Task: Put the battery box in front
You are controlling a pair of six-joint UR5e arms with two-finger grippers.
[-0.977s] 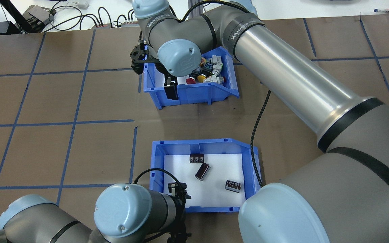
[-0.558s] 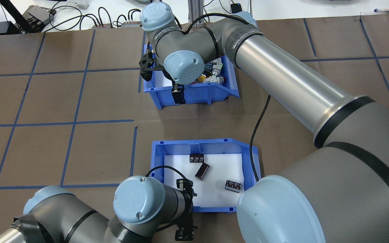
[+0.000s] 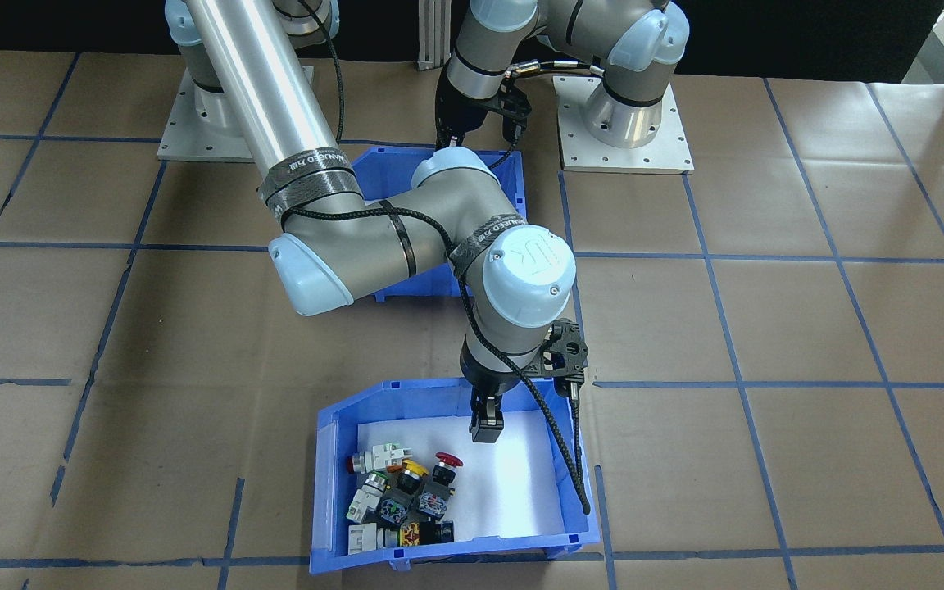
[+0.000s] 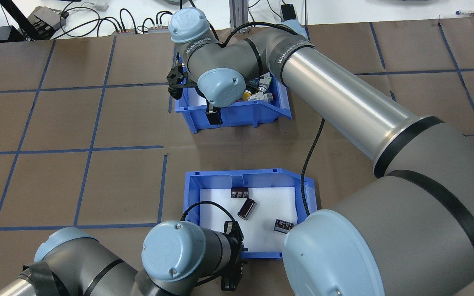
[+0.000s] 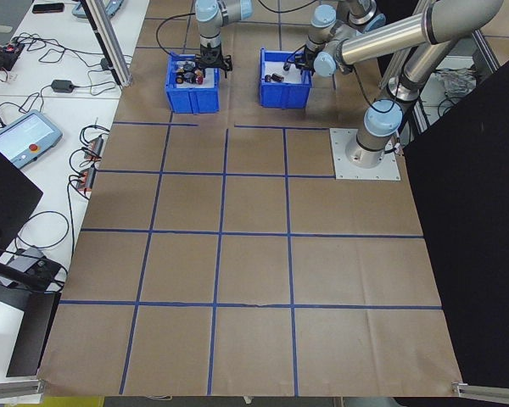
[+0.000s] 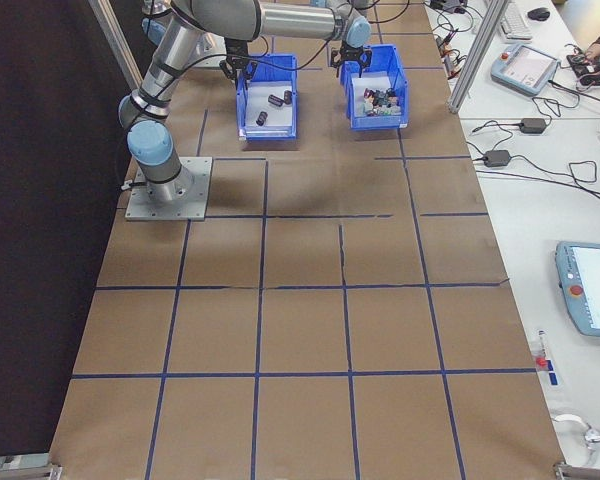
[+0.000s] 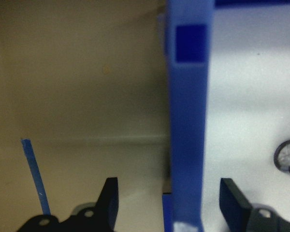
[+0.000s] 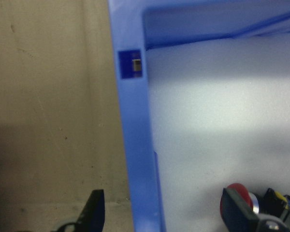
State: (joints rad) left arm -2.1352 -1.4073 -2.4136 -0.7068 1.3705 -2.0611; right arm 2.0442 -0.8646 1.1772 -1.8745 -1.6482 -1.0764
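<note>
Overhead, the battery box (image 4: 248, 179) sat on the brown paper-covered table (image 4: 97, 123) close to my base, its white foam liner (image 4: 261, 205) carrying a few small black cylinders (image 4: 247, 208). My left gripper (image 7: 166, 203) was spread wide astride the box's near wall, one finger (image 7: 108, 200) outside over the paper and the other (image 7: 234, 200) inside over the foam; the wall stood between them untouched on either side (so nothing was gripped). Farther out, the switch bin (image 4: 261, 113), an identical blue bin, held red, yellow and white push-button switches (image 3: 398, 496) heaped at one end. My right gripper (image 8: 162, 212) was likewise open and straddled that bin's wall, one finger (image 8: 94, 210) over the paper, the other (image 8: 237, 210) inside just beside a red button (image 8: 234, 200). Both bins lay well apart, one beyond the other along the table's middle line.
</note>
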